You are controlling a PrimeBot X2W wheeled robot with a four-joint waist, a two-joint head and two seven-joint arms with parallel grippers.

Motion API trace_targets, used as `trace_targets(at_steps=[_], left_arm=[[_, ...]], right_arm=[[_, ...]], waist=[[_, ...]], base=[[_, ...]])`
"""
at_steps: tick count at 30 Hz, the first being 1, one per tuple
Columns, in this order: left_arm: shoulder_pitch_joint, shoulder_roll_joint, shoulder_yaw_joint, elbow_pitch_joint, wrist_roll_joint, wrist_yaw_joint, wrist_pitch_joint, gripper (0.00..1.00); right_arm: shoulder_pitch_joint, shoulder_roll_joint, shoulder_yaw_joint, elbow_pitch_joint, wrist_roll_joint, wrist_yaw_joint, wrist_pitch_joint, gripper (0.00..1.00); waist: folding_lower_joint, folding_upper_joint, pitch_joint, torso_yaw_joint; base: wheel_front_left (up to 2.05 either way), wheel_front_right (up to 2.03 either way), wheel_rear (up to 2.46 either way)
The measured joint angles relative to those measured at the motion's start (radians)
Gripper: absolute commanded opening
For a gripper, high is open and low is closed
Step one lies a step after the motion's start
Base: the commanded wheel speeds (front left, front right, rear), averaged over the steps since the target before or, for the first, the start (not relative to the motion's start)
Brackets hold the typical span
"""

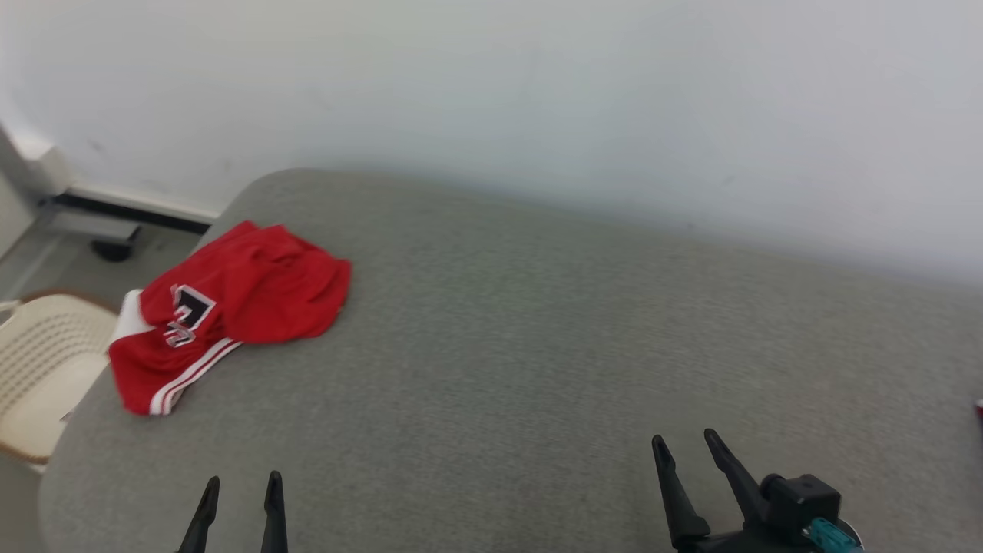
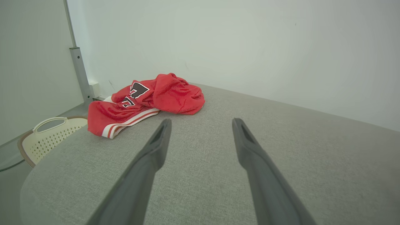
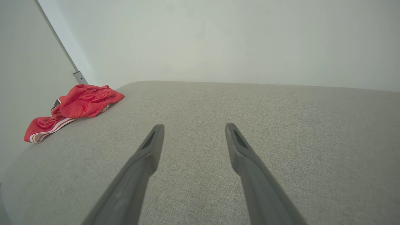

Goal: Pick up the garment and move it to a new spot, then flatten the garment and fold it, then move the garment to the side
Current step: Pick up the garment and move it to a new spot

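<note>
Grey table [image 1: 537, 346]; crumpled red garment [image 1: 230, 307], white-striped hem.

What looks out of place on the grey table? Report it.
The red garment lies crumpled in a heap at the left edge of the table, its striped hem right at the brink. Nothing else stands out.

The garment [image 1: 246, 296] at ten o'clock is bright red, with white stripes along its hem and a black number edged in white. The counter [image 1: 537, 369] is a flecked grey weave. The wall [image 1: 537, 92] is pale greenish white. At nine o'clock the basket [image 1: 46, 361] is cream, dotted with holes, with a brown rim. The left gripper [image 1: 243, 478] and right gripper [image 1: 683, 436] are black; the right carries a teal patch.
</note>
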Motion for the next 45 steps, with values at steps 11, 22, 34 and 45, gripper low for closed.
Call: trace_targets(at_steps=[11,22,34,45], left_arm=[[0.040,0.002,0.071,-0.045,-0.007,0.006,0.000,1.00],[0.074,-0.013,0.111,-0.093,-0.008,0.011,0.000,1.00],[-0.092,0.009,0.036,0.094,-0.036,0.005,0.044,1.00],[-0.556,0.121,-0.071,0.426,-0.246,-0.001,0.218,1.00]], right_arm=[[-0.049,0.002,0.071,0.009,0.002,0.000,0.013,1.00],[-0.112,-0.009,0.131,0.053,0.018,0.000,0.009,1.00],[-0.123,-0.038,0.144,0.045,0.026,0.000,0.008,1.00],[-0.110,-0.086,0.180,-0.152,-0.011,0.000,0.119,1.00]], waist=[[0.0000,0.0000,0.006,0.188],[0.0001,0.0000,0.049,0.238],[0.0002,0.0000,0.066,0.231],[0.0001,0.0000,0.149,0.206]], base=[[0.00,0.00,0.00],[0.00,0.00,0.00],[0.00,0.00,0.00],[0.00,0.00,0.00]])
